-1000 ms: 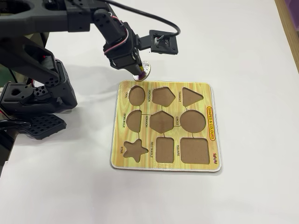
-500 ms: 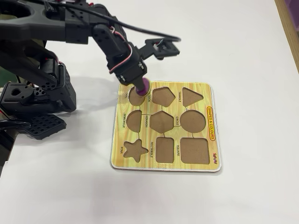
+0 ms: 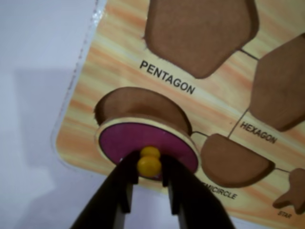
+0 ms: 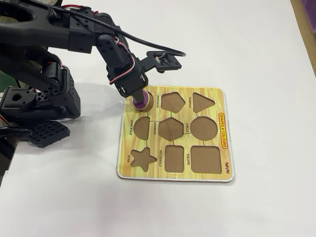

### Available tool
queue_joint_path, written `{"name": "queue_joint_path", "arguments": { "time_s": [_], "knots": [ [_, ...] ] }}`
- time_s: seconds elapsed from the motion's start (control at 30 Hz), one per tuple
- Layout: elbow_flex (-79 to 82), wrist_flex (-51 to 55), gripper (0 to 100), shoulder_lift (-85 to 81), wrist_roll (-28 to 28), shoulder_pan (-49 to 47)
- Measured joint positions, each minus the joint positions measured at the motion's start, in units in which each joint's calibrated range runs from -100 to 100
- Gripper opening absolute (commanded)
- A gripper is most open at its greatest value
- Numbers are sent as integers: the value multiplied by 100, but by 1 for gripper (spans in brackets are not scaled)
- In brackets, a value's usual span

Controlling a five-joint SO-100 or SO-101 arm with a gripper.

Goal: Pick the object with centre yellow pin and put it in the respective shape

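Observation:
A magenta oval piece (image 3: 143, 139) with a yellow centre pin (image 3: 149, 161) is held tilted over the oval recess (image 3: 138, 102) at the corner of the wooden shape board (image 3: 86, 100). My black gripper (image 3: 149, 167) is shut on the yellow pin, one finger on each side. The piece's near edge rests on or just above the recess rim. In the fixed view the piece (image 4: 142, 103) sits at the board's (image 4: 173, 173) top-left corner under the gripper (image 4: 138, 98).
Empty recesses on the board: pentagon (image 3: 200, 33), hexagon (image 3: 279, 88), semicircle (image 3: 233, 160), star (image 3: 295, 191), triangle, circle, rectangle, square. The board lies on a white table (image 4: 256, 59). The arm's base and black bracket (image 4: 39, 108) stand left of the board.

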Motion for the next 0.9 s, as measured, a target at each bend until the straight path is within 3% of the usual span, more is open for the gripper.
{"name": "queue_joint_path", "arguments": {
  "time_s": [0.9],
  "knots": [
    [0,-9,1,60,-10,0]
  ]
}}
